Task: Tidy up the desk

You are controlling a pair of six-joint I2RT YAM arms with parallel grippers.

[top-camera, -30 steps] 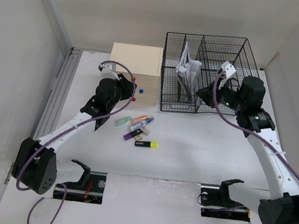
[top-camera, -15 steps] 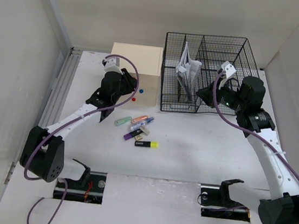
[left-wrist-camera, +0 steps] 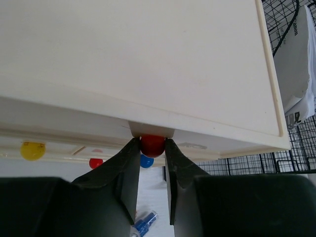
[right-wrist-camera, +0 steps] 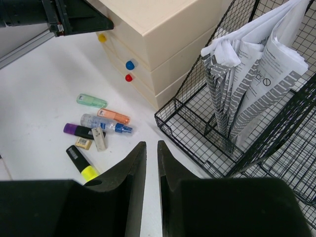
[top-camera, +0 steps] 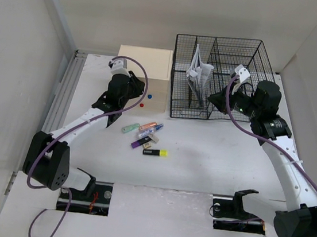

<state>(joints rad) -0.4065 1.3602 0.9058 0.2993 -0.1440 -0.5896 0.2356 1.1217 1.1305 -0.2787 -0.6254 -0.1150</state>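
Note:
The white desk [top-camera: 211, 159] holds a beige drawer box [top-camera: 144, 65] at the back. My left gripper [top-camera: 133, 87] is at the box's front and is shut on the red knob [left-wrist-camera: 152, 145] of its top drawer, one finger on each side; the drawer looks closed. My left gripper [left-wrist-camera: 150, 144] sees a yellow knob [left-wrist-camera: 32, 150], another red knob [left-wrist-camera: 96, 162] and a blue knob [left-wrist-camera: 146, 161] below. My right gripper [top-camera: 212, 98], also in its own wrist view [right-wrist-camera: 151, 144], is shut and empty, above the desk by the black mesh organizer [top-camera: 236, 53].
Several loose pens and highlighters [top-camera: 147, 137] lie in a cluster in front of the box, among them a black-and-yellow highlighter [right-wrist-camera: 81, 164] and a purple one [right-wrist-camera: 79, 130]. Folded papers [right-wrist-camera: 256, 64] stand in the organizer. A metal rail [top-camera: 63, 95] runs along the desk's left edge.
My left gripper has moved slightly back to the drawer box's front and now sits around the top red knob. The right arm has not moved.

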